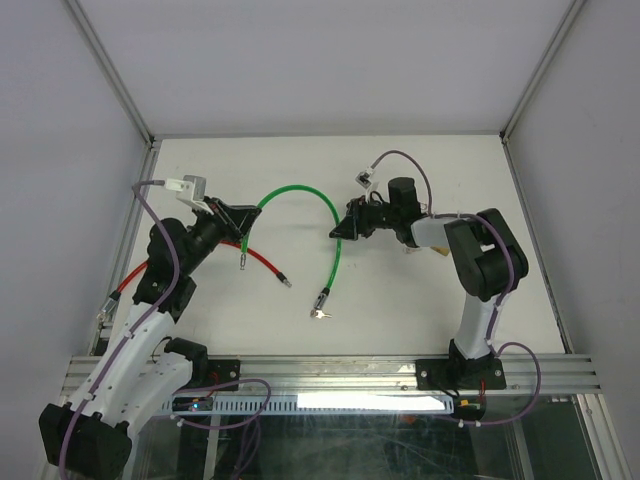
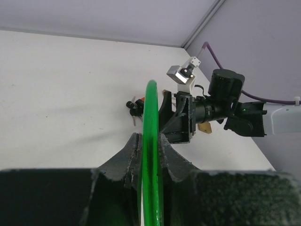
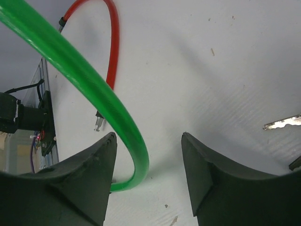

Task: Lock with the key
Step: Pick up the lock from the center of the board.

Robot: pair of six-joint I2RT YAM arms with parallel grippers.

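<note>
Top external view showed the locking hardly begun. The green cable (image 1: 300,189) was not joined into a loop. It arched from the left gripper (image 1: 245,213) across to the right gripper (image 1: 342,230), then ran on below the right jaws to a dark end piece (image 1: 322,297) lying loose on the table (image 1: 430,180). The key (image 1: 320,315) lay just beyond that end piece; whether it was seated in it was too small to tell.

Left wrist view had the left jaws pinched narrow on the cable, which stood up between them. Right wrist view had the right jaws wide, with the cable passing between them close to one finger (image 3: 80,179) and apparently not gripped. Another thing's toothed blade showed outside the other finger, flat on the table. A red cable (image 1: 262,258) lay below the left jaws, well apart from the right ones.

By my reading, bringing the ends together and turning the key both remained to do. The green cable looked smooth, glossy and springy, holding its curve.
</note>
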